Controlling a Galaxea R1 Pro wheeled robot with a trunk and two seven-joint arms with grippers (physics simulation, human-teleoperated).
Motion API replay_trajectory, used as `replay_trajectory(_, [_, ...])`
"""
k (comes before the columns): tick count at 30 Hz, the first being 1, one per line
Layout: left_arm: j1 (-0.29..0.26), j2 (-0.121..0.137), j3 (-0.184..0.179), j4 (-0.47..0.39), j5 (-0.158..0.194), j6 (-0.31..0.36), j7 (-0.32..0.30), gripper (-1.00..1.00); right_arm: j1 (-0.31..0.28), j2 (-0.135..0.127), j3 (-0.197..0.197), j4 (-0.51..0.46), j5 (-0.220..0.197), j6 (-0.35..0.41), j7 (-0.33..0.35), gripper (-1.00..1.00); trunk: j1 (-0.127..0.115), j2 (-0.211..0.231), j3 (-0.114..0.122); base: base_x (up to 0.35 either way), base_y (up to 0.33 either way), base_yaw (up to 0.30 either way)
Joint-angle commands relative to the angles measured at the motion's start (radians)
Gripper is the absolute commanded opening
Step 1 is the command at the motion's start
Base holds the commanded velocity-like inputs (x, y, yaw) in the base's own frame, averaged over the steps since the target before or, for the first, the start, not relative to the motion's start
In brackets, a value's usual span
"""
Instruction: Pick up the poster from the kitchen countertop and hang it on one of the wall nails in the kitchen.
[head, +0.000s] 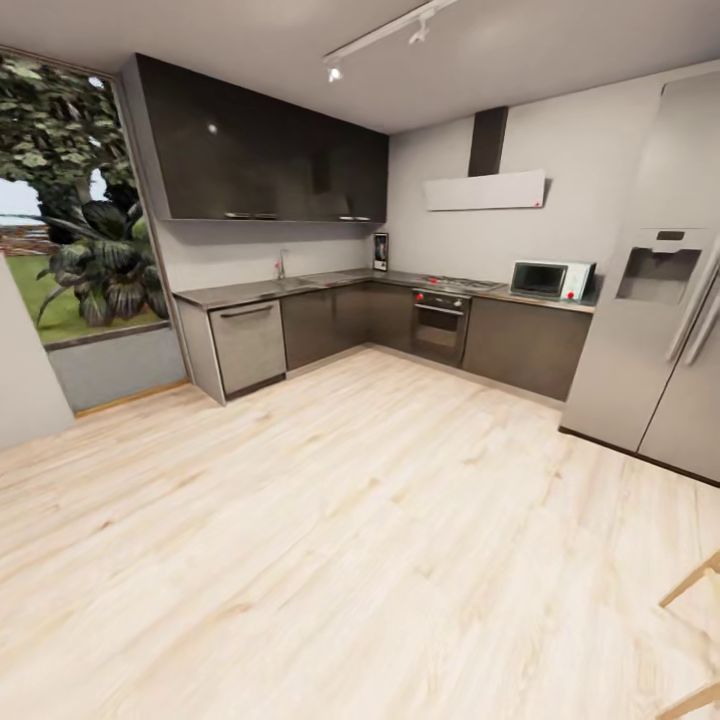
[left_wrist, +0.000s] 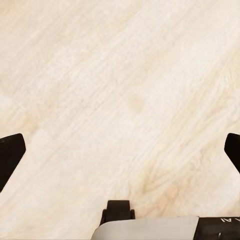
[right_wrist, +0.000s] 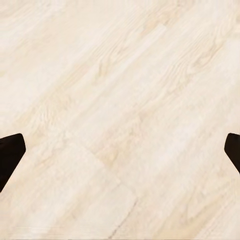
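Note:
The L-shaped grey kitchen countertop (head: 300, 285) runs along the far walls, with a steel gas hob (head: 460, 284) set into it. In its corner a small upright rectangle with a white border and dark artwork leans against the wall; this is the poster (head: 380, 252), too far off for detail. No wall nails can be made out on the pale grey wall. In the left wrist view my left gripper (left_wrist: 120, 150) is open over bare wooden floor, its dark fingertips (left_wrist: 10, 155) far apart. My right gripper (right_wrist: 120, 150) is likewise open over the floor.
A tall steel fridge (head: 650, 300) stands at the right, with a microwave (head: 550, 280) beside it on the counter. An oven (head: 440, 325) and a dishwasher (head: 248, 345) sit under the worktop. A large window (head: 80, 250) is at left. Wooden legs (head: 690, 640) intrude at the lower right.

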Motion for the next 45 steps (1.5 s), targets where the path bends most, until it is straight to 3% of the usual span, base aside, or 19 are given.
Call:
replay_trajectory(1, [0.0, 0.0, 0.001, -0.001, 0.0, -0.002, 0.0, 1.0, -0.001, 0.0, 0.001, 0.001, 0.0, -0.003, 0.0, 1.0, 0.001, 0.0, -0.001, 0.276, 0.251, 0.0])
replay_trajectory(25, [0.0, 0.0, 0.001, 0.021, 0.0, -0.003, 0.0, 1.0, -0.001, 0.0, 0.0, 0.001, -0.001, -0.004, 0.0, 1.0, 0.001, 0.0, -0.001, 0.332, 0.031, -0.002])
replay_trajectory(45, [0.0, -0.001, 0.001, 0.021, -0.001, -0.002, 0.002, 1.0, -0.001, 0.002, 0.001, 0.001, -0.001, -0.004, 0.0, 1.0, 0.001, 0.0, -0.001, 0.183, 0.049, -0.196])
